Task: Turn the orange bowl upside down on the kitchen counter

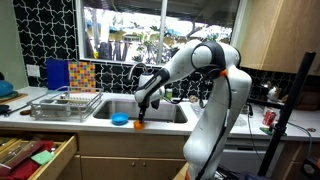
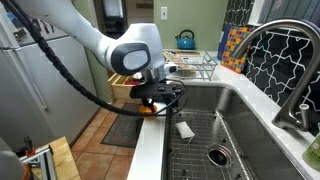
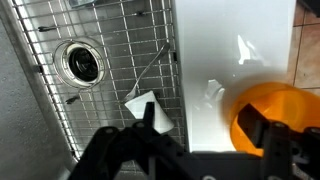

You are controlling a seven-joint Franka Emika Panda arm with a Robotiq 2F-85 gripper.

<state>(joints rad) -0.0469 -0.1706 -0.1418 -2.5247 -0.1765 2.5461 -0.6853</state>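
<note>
- Tool [image 3: 203,140] is open. Fingers are wide apart in wrist view, nothing clamped btw them.
- Orange bowl [image 3: 275,112] sits on the narrow front strip of the table [image 3: 235,60], near the sink [image 3: 60,120].
- One finger [image 3: 255,132] overlaps the bowl's sink-side rim. The other hangs out over the sink.
- Can't tell for sure if the bowl is mouth-up. I read it as not yet flipped.
- Risk 1: the tool is off-centre vs the bowl. If I close from here, prob only one finger meets the rim, and the light plastic skids or tips instead of getting gripped.
- Risk 2: the strip is narrow. A shove one way drops the bowl into the sink onto the wire grid. The other way it goes off the front edge.
- Risk 3: the bowl is shallow and about as wide as the open tool, so a rim pinch may pop loose mid-rotation.
- Risk 4: the blue bowl [image 1: 121,120] is close by on the same strip, and a wrist swing during the flip could knock it.
</note>
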